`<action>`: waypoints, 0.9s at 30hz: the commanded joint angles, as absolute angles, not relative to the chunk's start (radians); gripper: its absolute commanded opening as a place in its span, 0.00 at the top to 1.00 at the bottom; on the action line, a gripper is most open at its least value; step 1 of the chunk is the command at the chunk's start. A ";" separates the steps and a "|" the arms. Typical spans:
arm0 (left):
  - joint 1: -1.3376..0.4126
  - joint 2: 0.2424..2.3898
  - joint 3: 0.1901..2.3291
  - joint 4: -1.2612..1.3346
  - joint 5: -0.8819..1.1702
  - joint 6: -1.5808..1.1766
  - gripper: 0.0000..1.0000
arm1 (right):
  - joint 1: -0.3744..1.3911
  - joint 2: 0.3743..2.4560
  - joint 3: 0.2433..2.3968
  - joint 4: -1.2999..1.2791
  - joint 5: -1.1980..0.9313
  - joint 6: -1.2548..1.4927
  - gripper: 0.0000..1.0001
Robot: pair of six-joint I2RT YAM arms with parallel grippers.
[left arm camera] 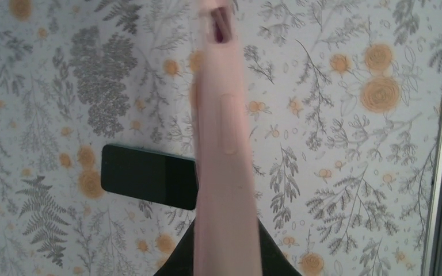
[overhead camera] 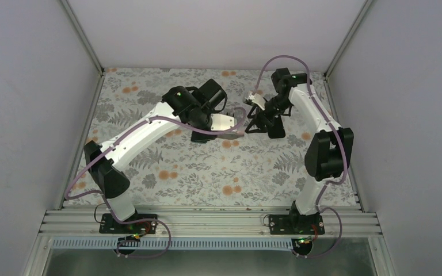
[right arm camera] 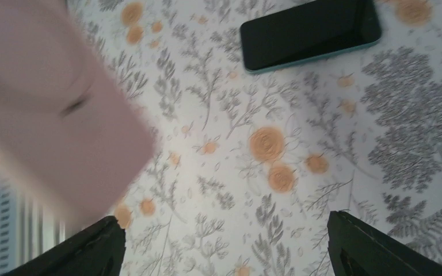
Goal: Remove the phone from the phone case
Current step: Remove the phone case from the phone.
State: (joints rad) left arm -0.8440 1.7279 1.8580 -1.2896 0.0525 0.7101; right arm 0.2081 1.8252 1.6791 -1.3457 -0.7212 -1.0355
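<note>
While your left gripper [left arm camera: 227, 256] is clamped on one end of the pale pink phone case [left arm camera: 224, 144], your right gripper [right arm camera: 224, 253] stands wide apart with nothing between its black fingers [right arm camera: 374, 247]. White walls [overhead camera: 29, 103] box the table on the left, far and right sides. A ridged metal rail [overhead camera: 207, 221] runs along the near edge. Both grippers sit mid-table toward the back wall, with open floral cloth [overhead camera: 218, 178] between them and the arm bases.

The case is held above the cloth. Its long axis points away from the left gripper toward the right arm. You see it edge-on, smooth and round-cornered.

The phone [right arm camera: 311, 31] lies flat on the cloth, out of the case. Its glossy black screen faces up and its edge is teal. Its long axis runs crossways to the case, which partly hides it.
</note>
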 commanded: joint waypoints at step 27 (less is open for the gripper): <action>-0.744 1.717 1.868 -1.303 0.267 0.839 0.98 | 0.274 1.637 1.444 -1.188 -0.738 -1.037 0.12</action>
State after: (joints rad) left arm -0.7395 1.7115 1.8225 -1.3415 0.2123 0.8158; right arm 0.2329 1.6901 1.4807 -1.2369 -0.7254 -1.0676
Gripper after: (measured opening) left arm 0.116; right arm 0.877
